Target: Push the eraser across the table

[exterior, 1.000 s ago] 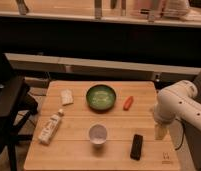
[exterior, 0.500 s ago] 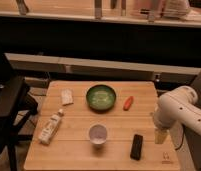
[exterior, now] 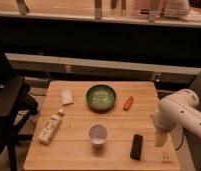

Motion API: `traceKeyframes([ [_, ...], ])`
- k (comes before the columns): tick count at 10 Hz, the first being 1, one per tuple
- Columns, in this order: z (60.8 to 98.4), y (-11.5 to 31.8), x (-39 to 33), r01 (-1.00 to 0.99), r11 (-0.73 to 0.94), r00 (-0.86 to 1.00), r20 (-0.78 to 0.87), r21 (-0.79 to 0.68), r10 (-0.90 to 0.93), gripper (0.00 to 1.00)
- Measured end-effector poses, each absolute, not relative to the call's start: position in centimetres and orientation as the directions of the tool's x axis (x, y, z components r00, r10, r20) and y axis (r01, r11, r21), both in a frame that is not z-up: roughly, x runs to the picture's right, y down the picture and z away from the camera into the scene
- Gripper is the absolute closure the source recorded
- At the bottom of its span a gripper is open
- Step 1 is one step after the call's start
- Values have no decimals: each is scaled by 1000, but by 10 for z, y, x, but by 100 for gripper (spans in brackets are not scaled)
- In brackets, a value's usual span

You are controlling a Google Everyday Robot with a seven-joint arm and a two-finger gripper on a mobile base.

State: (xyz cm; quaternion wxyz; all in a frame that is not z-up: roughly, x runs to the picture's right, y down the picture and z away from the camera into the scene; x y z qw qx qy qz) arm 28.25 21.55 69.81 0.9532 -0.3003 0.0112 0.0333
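- My gripper (exterior: 161,138) hangs over the table's (exterior: 74,150) right edge, near the front corner, with its pale tip pointing down.
- I cannot tell whether it is open or shut, but it has hold of nothing.
- My white arm (exterior: 181,112) bends in from the right, above that same edge.
- The eraser (exterior: 137,147) lies flat near the front edge, just left of my gripper and apart from it, its long side running front to back.
- A small logo (exterior: 166,157) marks the front right corner, just below my gripper.
- A white cup (exterior: 98,134) stands upright left of the eraser, near the middle of the front half.
- A green bowl (exterior: 101,97) sits toward the back, near the centre.
- A small orange thing (exterior: 128,103) lies just right of the bowl.
- A pale block (exterior: 67,97) lies left of the bowl.
- A pale tube (exterior: 50,129) lies at a slant near the left edge.
- A dark chair (exterior: 9,107) stands just off the table's left side.
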Motion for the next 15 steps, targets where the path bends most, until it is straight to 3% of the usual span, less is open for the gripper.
traceKeyframes([
  [12, 698, 225, 271, -78, 816, 997, -27, -573, 77, 20],
  [15, 699, 227, 268, -81, 815, 996, -26, -574, 81, 36],
])
